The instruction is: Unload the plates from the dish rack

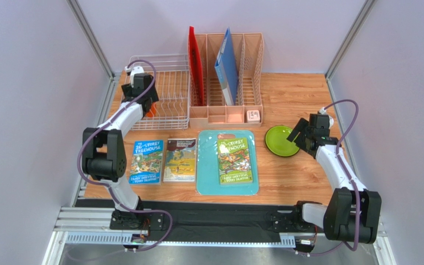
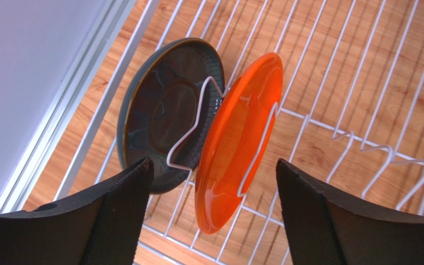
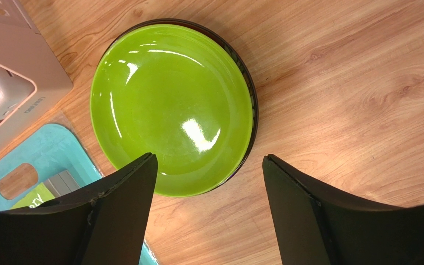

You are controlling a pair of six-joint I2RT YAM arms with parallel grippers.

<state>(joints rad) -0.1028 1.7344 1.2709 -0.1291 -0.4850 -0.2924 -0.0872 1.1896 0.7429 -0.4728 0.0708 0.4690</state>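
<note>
Your left gripper (image 2: 214, 163), jaws released, faces the orange plate (image 2: 237, 144) standing on edge in the far-left corner rack (image 1: 167, 83).

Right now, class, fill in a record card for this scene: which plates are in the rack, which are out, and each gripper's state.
In the dish rack: orange plate and teal-grey plate, standing on edge in neighbouring wire slots
Out of the rack: green plate, lying flat on the table
Left gripper: open, over the orange plate
Right gripper: open, over the green plate, not holding it
Unclear: a dark rim shows under the green plate; cannot tell what it is
</note>
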